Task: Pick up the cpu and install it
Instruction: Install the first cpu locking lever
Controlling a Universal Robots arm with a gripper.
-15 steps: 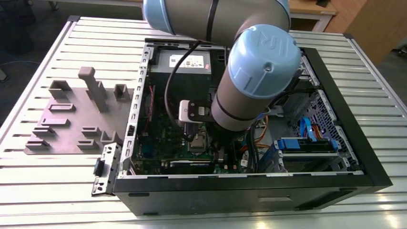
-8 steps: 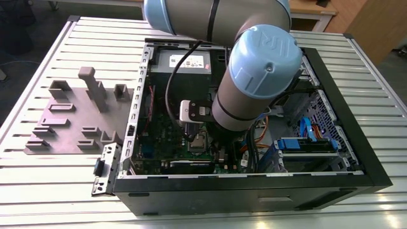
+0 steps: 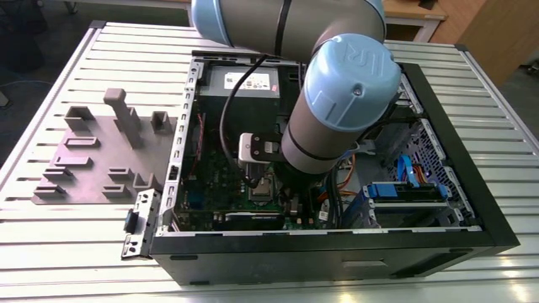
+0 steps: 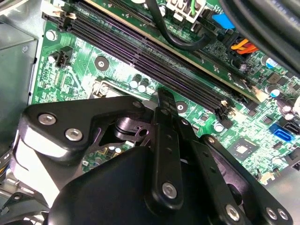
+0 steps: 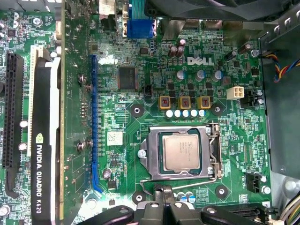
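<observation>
The small flat square silver cpu [image 5: 182, 151] sits seated in the shiny metal socket frame [image 5: 212, 152] on the green motherboard [image 5: 154, 101], lower centre of the first wrist view. The black hand [image 5: 164, 199] hangs just beside the socket, clear of the chip, carrying nothing visible; it is fully shut.
</observation>
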